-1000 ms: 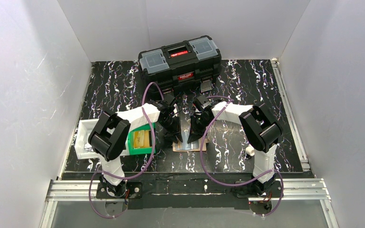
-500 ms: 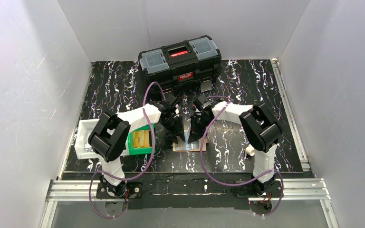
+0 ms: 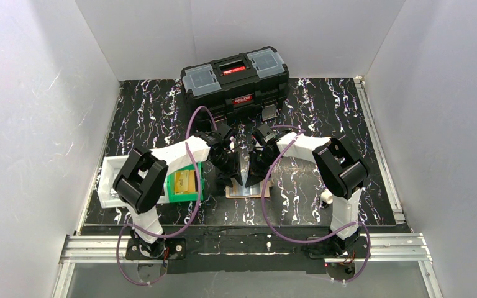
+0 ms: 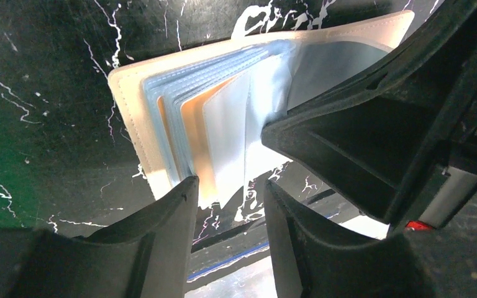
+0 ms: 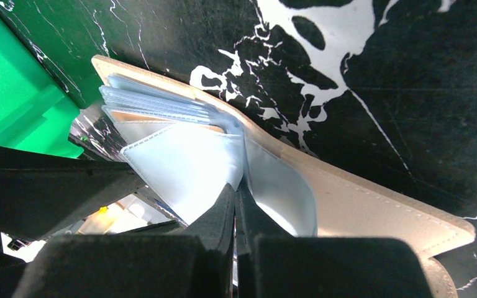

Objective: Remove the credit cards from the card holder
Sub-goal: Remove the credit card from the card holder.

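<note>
A tan card holder (image 4: 127,118) is spread open against the black, white-veined desk (image 4: 49,62), its clear plastic sleeves (image 4: 230,130) fanned out and an orange-tan card (image 4: 192,136) showing inside one of them. At the bottom of the frame, the left gripper (image 4: 230,186) has its two dark fingers (image 4: 168,211) standing apart, the lower edges of the sleeves dipping toward the gap between them. On the frame's right side, the black right gripper (image 4: 273,133) meets the sleeves with its tip, its bulk covering part of the holder's other flap.

The card holder (image 3: 258,192) lies before toolbox (image 3: 236,77), right of bin (image 3: 183,184)
</note>
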Controlling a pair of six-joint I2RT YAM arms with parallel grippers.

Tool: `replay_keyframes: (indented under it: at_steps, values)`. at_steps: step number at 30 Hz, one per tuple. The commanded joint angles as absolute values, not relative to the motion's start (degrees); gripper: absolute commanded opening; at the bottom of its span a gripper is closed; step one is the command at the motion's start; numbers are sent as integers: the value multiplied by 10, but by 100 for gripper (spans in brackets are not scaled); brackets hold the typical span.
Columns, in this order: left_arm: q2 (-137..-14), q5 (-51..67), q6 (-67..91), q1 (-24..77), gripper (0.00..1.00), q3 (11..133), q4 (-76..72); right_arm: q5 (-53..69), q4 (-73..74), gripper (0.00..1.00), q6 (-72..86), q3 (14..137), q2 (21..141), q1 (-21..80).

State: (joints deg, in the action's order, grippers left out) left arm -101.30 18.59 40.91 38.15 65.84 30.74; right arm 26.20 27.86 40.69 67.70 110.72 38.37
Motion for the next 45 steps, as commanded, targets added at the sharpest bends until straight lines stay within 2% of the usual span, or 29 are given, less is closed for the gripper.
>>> replay_keyframes:
  at_steps: [1,10,33,39,45]
  values:
    - [-961,168,400,387,43,674,338,235,291,1,400,662,1118,393]
    - [-954,177,398,389,43,682,343,235,289,1,401,660,1117,393]
    - [-1025,187,398,396,41,670,304,236,289,1,400,661,1118,393]
    - [-1037,191,401,399,34,669,296,236,289,1,400,661,1115,393]
    - [-1032,185,405,401,10,668,295,244,289,1,399,663,1103,392]
